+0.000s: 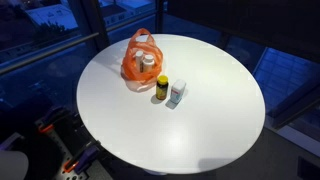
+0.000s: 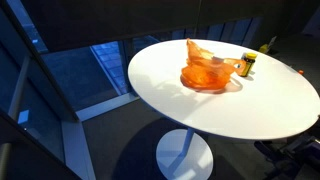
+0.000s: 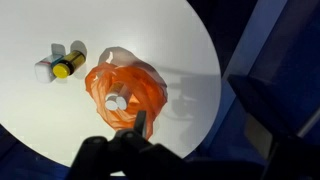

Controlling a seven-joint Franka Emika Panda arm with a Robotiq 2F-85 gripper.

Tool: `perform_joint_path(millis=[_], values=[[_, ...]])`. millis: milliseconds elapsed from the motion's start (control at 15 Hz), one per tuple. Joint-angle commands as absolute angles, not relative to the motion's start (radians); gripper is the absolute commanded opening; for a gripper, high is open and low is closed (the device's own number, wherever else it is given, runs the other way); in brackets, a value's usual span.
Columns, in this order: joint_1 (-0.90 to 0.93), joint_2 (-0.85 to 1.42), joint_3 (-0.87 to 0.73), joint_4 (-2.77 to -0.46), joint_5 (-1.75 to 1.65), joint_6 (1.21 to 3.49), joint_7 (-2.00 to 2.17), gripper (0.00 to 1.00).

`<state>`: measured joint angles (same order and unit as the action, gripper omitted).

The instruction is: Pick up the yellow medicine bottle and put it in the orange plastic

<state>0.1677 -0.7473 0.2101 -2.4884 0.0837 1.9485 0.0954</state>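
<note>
The yellow medicine bottle (image 1: 162, 88) is dark with a yellow cap and stands on the round white table (image 1: 215, 110) beside the orange plastic bag (image 1: 142, 62). Both also show in an exterior view, the bottle (image 2: 248, 64) behind the bag (image 2: 208, 70). In the wrist view the bottle (image 3: 68, 66) is at upper left and the bag (image 3: 125, 90) is at centre with white-capped containers (image 3: 117, 101) inside. My gripper (image 3: 195, 105) hovers above the table near the bag, open and empty, apart from the bottle. The arm does not show in either exterior view.
A small white bottle (image 1: 177, 94) stands right next to the yellow one, also in the wrist view (image 3: 46, 70). The table edge (image 3: 205, 60) curves close to the bag. Dark floor and glass walls surround the table.
</note>
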Motion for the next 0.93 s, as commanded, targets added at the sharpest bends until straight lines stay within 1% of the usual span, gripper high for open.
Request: perform_joint_path(millis=[0,533,867], values=[[0.172,-0.746,0.206,-2.484,0.08,1.945,0.098,1.0],[0.168,-0.741,0.206,-2.471,0.08,1.929,0.105,1.0],[0.123,-0.637,0.201,-2.374,0.067,1.89,0.136,1.0]])
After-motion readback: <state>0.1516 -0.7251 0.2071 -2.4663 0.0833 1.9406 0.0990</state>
